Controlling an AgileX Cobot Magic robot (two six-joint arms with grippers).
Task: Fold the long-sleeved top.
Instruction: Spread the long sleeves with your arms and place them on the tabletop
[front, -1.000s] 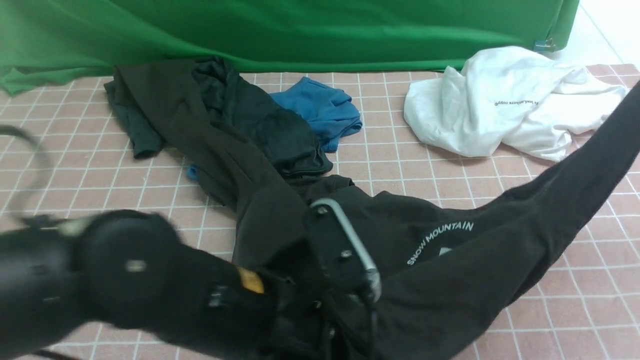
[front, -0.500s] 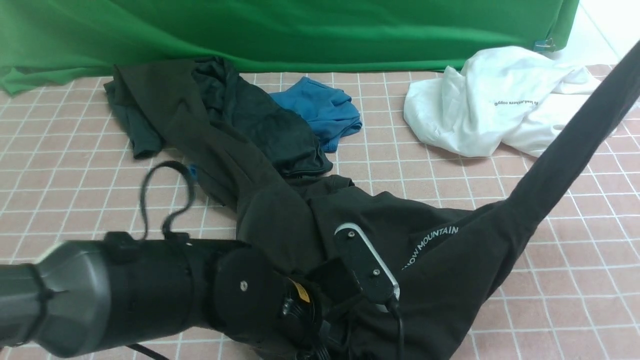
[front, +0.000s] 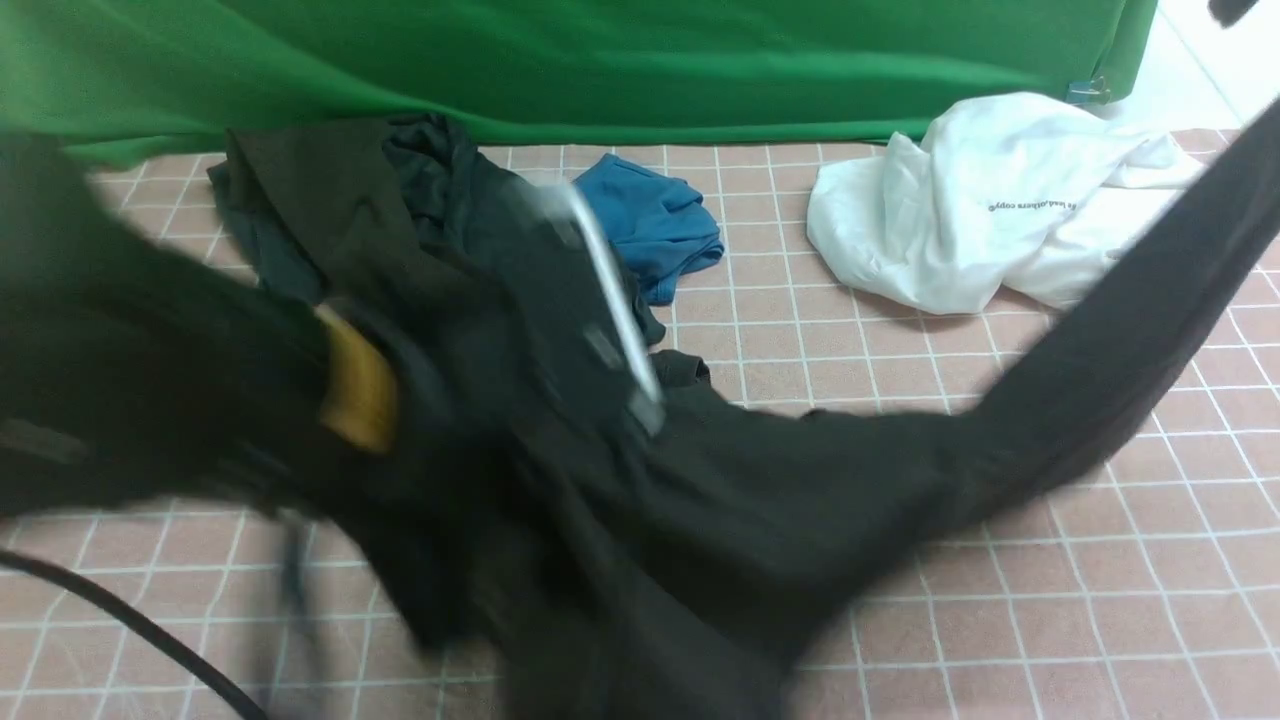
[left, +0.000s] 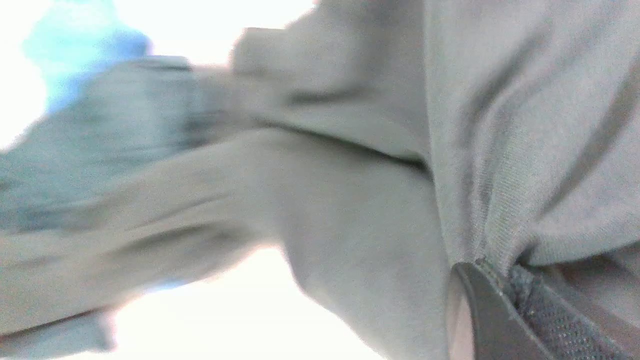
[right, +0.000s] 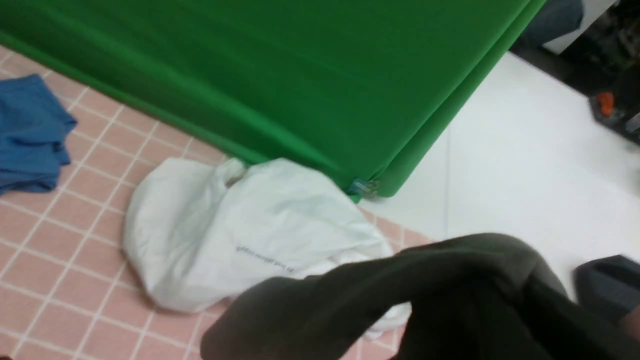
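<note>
The long-sleeved top (front: 760, 500), dark brownish-black knit, hangs partly lifted over the pink checked surface. One sleeve (front: 1150, 330) is pulled taut up to the right edge of the front view. My left arm (front: 150, 380) is a raised blur across the left of that view. In the left wrist view my left gripper (left: 492, 272) is shut, with a fold of the top (left: 350, 210) pinched at the fingertips (left: 480, 310). In the right wrist view the sleeve (right: 400, 290) drapes over my shut right gripper, with only one finger (right: 605, 285) showing.
A crumpled white tee (front: 1000, 210) lies at the back right and a blue garment (front: 650, 215) at the back middle. A greenish-black shirt (front: 270, 250) and other dark cloth lie at the back left. The green backdrop (front: 600, 60) closes the far side. A black cable (front: 130, 630) crosses the near left.
My left gripper opened, then shut on the top, and the arm swung up and back with it. The white lettering on the top no longer shows. The right-hand sleeve stays stretched.
</note>
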